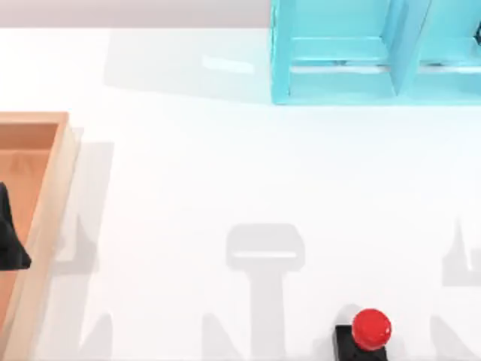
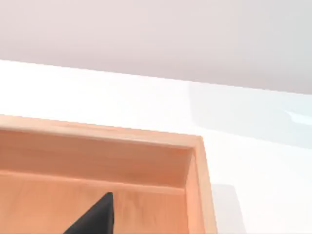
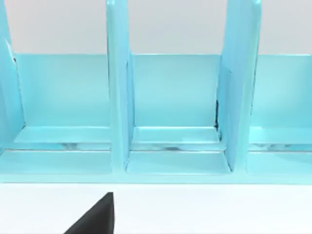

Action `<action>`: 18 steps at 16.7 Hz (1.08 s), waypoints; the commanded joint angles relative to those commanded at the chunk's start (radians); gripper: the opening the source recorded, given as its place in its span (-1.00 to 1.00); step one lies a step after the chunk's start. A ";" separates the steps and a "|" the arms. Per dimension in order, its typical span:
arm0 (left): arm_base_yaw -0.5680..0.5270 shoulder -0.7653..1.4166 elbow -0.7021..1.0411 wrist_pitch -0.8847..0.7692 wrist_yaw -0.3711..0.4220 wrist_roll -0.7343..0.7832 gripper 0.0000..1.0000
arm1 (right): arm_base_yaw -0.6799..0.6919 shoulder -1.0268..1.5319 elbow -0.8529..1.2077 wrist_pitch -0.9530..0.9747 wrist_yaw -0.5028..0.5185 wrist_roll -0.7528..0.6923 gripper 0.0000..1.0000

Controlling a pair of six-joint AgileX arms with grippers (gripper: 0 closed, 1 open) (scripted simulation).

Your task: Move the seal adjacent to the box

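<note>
Left tool (image 1: pixel 9 241) hangs over the box (image 1: pixel 52 195) at the frame's left edge, can't tell its grip. The seal (image 1: pixel 367 335) sits bottom right on the worktop (image 1: pixel 225 173), likely nearer the right arm.

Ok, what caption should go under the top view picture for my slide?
Red-knobbed seal waits at the table's near edge, far from the wooden box on the left; light-blue shelf behind.

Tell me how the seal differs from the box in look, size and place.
The seal is tiny; the box is far larger. The seal has a glossy red round knob on a black block; the box is an open tray with tan walls and an orange-brown inside. The seal sits near the table's front edge, right of centre; the box lies at the left edge. Both rest on the white table.
</note>
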 joint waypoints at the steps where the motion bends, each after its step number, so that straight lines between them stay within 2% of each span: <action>1: -0.014 0.067 0.050 -0.039 -0.007 -0.037 1.00 | 0.000 0.000 0.000 0.000 0.000 0.000 1.00; 6: -0.116 0.478 0.367 -0.280 -0.045 -0.260 1.00 | 0.000 0.000 0.000 0.000 0.000 0.000 1.00; 10: -0.237 0.843 0.671 -0.506 -0.070 -0.458 1.00 | 0.000 0.000 0.000 0.000 0.000 0.000 1.00; 18: -0.589 1.502 1.308 -0.945 -0.072 -0.798 1.00 | 0.000 0.000 0.000 0.000 0.000 0.000 1.00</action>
